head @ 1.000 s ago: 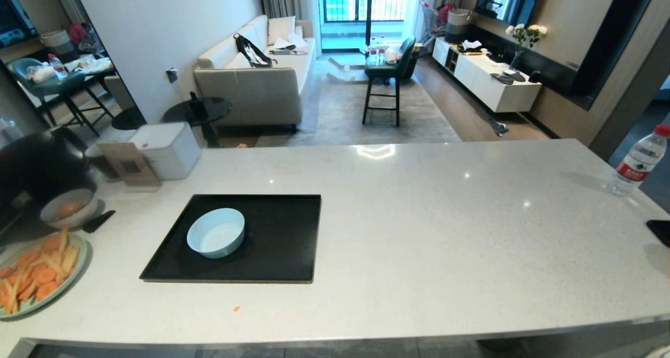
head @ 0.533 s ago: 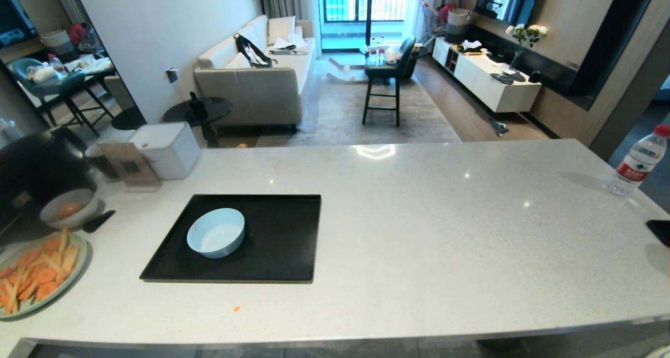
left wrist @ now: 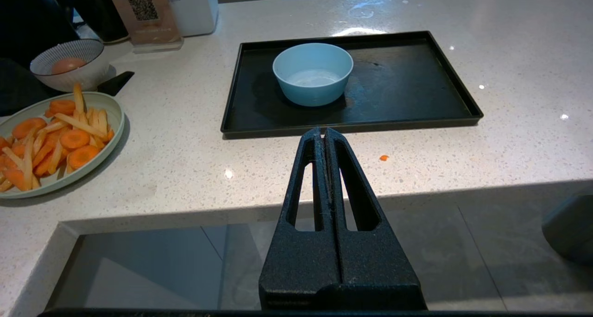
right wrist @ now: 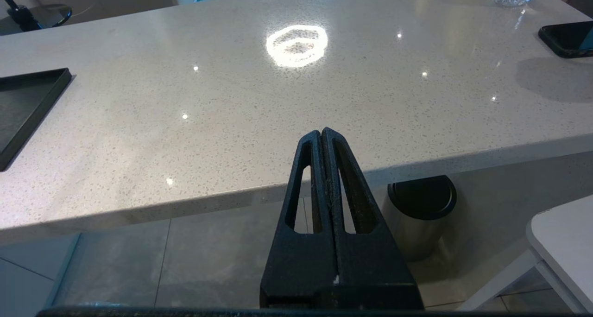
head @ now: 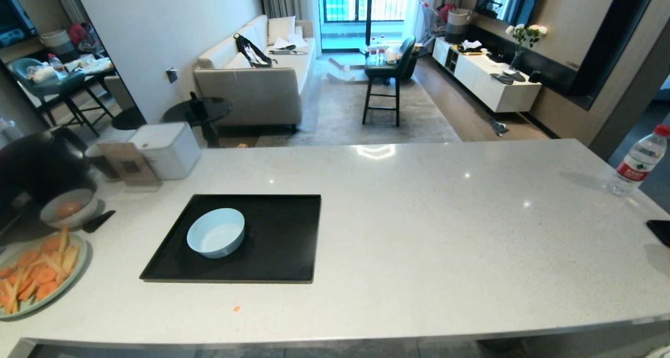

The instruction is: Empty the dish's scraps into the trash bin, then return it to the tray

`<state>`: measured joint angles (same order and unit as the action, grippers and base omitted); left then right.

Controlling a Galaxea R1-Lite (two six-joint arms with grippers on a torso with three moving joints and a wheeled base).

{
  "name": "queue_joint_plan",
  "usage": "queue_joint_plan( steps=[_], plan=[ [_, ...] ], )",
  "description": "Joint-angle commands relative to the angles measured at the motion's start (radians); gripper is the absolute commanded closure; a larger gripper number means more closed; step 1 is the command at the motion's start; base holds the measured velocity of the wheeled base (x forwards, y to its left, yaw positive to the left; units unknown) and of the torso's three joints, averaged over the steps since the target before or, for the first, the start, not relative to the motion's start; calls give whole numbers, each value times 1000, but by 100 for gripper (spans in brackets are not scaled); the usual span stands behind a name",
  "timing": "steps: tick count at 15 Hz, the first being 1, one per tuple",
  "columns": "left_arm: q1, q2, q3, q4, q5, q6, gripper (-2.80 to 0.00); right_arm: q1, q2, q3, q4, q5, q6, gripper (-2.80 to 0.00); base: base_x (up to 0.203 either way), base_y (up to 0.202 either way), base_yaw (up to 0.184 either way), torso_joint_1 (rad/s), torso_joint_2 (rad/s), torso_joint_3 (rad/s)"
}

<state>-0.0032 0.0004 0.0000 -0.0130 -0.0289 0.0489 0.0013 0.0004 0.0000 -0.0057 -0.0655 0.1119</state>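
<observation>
**Mia:** Head view shows the dish (head: 215, 233) sitting on the tray (head: 282, 258), in the tray's left half. The tray lies on the tabletop (head: 419, 216), closer to its left end and front edge. I see no scraps in the dish. It looks empty and shiny inside.

**Ben:** Where are the robot's hands?

**Mia:** Both hang off the front edge of the tabletop, over the floor. The left gripper (left wrist: 325, 132) points at the tray, and its two fingers are pressed tight together with nothing in them. The right gripper (right wrist: 321, 134) is the same, fingers squeezed together and holding nothing. It points at a bare part of the tabletop.

**Ben:** So is the job done?

**Mia:** I think so. The dish is empty and sits on the tray.

**Ben:** What could go wrong now?

**Mia:** A tiny orange crumb (left wrist: 383, 158) lies on the tabletop near the front edge. It may have dropped from the dish, so the clean-up is not perfect. Also, a green plate (left wrist: 113, 122) heaped with carrots sits at the left end. If an arm swings that way, it could knock the food off. And I cannot see a bin with a clear bag. Only a dark bin with a black top (right wrist: 420, 215) stands on the floor under the front edge.
</observation>
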Motion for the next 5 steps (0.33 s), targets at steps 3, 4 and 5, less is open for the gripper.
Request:
queue_joint_plan(
  steps=[3,4,5],
  plan=[
    [0,0,0,-1,0,0,0,0,0,0,-2,0,2,0,0,0,0,0,0,0],
    [0,0,0,-1,0,0,0,0,0,0,-2,0,2,0,0,0,0,0,0,0],
    [0,0,0,-1,0,0,0,0,0,0,-2,0,2,0,0,0,0,0,0,0]
  ],
)
